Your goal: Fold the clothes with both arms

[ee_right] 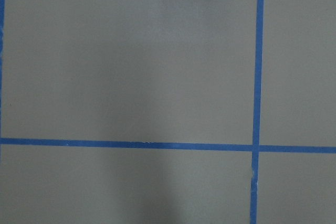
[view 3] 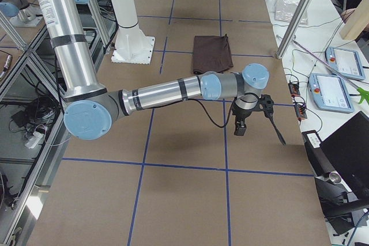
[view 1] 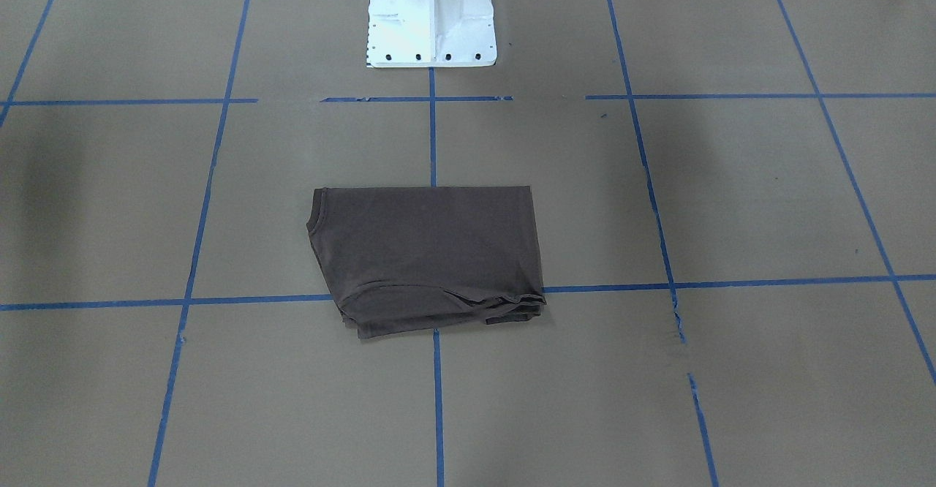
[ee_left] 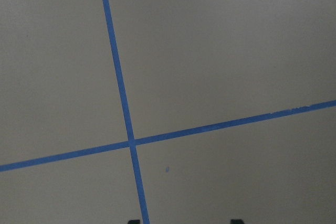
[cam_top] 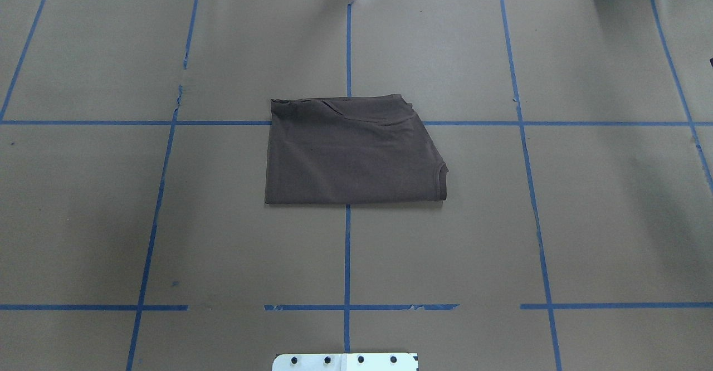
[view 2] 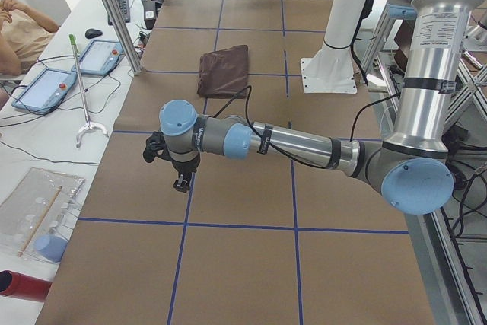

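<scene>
**Overhead exterior: folded T-shirt at centre of the surface, both arms well apart from it**

The dark grey-brown T-shirt (cam_top: 351, 151) lies folded into a flat, roughly four-sided stack in the middle of the brown surface (cam_top: 613, 220). It covers a crossing of the blue tape lines (cam_top: 347, 248). Its 6 o'clock edge is straight, its 12 o'clock edge shows loose, rumpled layers, and a curved seam sits at its 3 o'clock corner. The white pedestal base (cam_top: 345, 361) stands at 6 o'clock from it, well apart.

Neither arm touches the cloth. In the side views, the left arm (view 2: 304, 142) and the right arm (view 3: 161, 93) each reach out well above bare surface, well away from the shirt.

The left end effector (ee_left: 185, 222) holds nothing. Its two dark fingertips (ee_left: 134, 221) sit spread at the 6 o'clock edge of the wrist view, with only taped surface between them. The right end effector (view 3: 241, 124) hangs over bare surface, and its fingers are wide open.
</scene>
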Robot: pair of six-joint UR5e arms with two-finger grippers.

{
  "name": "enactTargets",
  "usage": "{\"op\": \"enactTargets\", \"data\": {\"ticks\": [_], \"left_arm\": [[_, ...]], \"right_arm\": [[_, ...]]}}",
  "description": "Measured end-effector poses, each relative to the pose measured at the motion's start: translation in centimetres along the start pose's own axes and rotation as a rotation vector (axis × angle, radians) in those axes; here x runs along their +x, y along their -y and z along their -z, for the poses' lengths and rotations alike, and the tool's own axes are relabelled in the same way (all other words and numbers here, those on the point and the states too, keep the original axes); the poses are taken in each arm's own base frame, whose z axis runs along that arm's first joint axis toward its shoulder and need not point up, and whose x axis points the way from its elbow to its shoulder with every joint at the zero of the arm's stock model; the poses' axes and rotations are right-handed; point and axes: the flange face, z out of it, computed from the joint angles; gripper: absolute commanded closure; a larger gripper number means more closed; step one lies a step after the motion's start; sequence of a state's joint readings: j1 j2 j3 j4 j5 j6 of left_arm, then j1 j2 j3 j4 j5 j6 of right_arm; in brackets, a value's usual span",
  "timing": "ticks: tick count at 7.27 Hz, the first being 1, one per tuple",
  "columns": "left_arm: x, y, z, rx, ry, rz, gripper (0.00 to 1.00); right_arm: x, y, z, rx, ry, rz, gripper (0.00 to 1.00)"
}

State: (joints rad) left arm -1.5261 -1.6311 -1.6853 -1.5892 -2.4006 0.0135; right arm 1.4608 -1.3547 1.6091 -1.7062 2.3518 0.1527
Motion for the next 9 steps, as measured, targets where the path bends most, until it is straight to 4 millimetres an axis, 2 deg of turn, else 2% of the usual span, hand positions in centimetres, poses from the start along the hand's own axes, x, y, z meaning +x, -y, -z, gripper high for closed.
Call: {"op": "enactTargets", "data": {"ticks": [1,3,4,6,9], "left_arm": [[-0.2,-2.6,-0.2,-0.003,-0.007,-0.001,0.0],[0.2,-6.2,0.3,0.006,-0.013,-0.008,0.0],[0.6,-6.6,0.7,0.016,-0.004,-0.018,0.0],[1.5,-5.9,1.5,0.037,0.0,-0.038,0.0],[2.2,-5.4,2.1,0.052,-0.001,-0.053,0.0]], "right_arm": [[0.7,-1.5,-0.6,-0.009,-0.009,-0.008,0.0],[2.3,-4.8,-1.6,-0.024,-0.017,-0.023,0.0],[2.8,-6.1,-1.9,-0.03,-0.018,-0.029,0.0],[3.2,-7.2,-2.2,-0.038,-0.011,-0.039,0.0],[2.6,-7.7,-1.6,-0.024,-0.008,-0.034,0.0]]}}
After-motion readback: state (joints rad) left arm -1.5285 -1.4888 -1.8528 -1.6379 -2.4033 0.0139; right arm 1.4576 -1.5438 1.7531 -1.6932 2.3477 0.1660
